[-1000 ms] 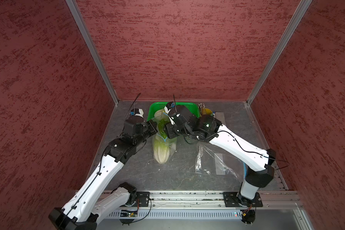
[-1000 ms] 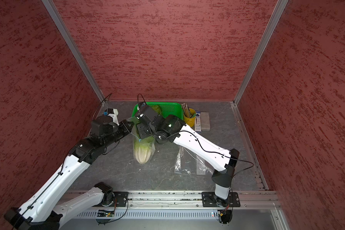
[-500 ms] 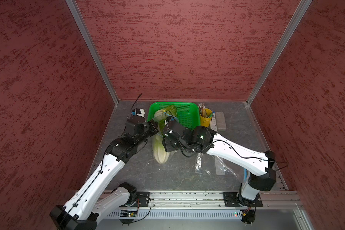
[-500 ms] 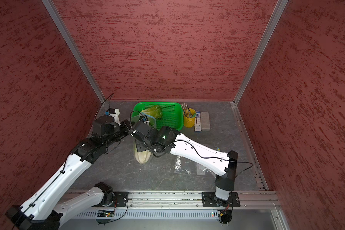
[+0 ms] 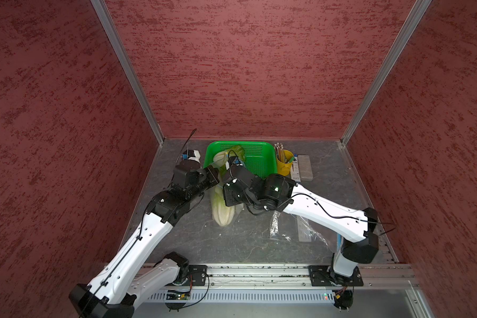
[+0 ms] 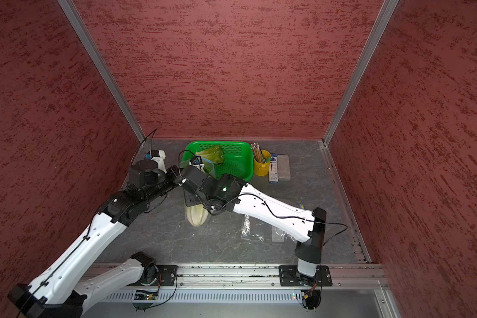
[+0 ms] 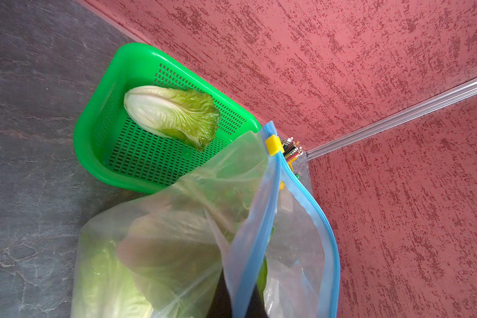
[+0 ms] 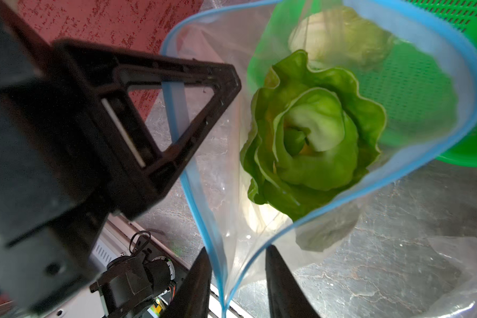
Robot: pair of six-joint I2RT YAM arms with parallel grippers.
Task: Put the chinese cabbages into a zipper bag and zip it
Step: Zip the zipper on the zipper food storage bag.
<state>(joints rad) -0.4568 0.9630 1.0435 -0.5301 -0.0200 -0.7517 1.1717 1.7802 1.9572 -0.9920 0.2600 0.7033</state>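
The zipper bag (image 5: 223, 205) hangs upright on the table in front of the green basket (image 5: 256, 161), its blue-edged mouth (image 8: 452, 60) gaping. A leafy green chinese cabbage (image 8: 311, 137) stands inside it, its pale stalk end (image 6: 196, 217) at the bottom. Another cabbage (image 7: 171, 113) lies in the basket (image 7: 94, 132). My left gripper (image 7: 237, 297) is shut on the bag's rim. The yellow slider (image 7: 273, 144) sits at the far end of that rim. My right gripper (image 8: 237, 247) is open, one finger on each side of the rim's other end.
A yellow cup of pencils (image 5: 284, 165) and a grey block (image 5: 304, 170) stand right of the basket. Spare clear bags (image 5: 295, 228) lie under the right arm. The small white part at the back left is my left wrist's camera mount. Red walls enclose the table.
My right gripper has come down from over the basket to the bag's near end, and its jaws have narrowed. The left gripper has kept its hold on the rim.
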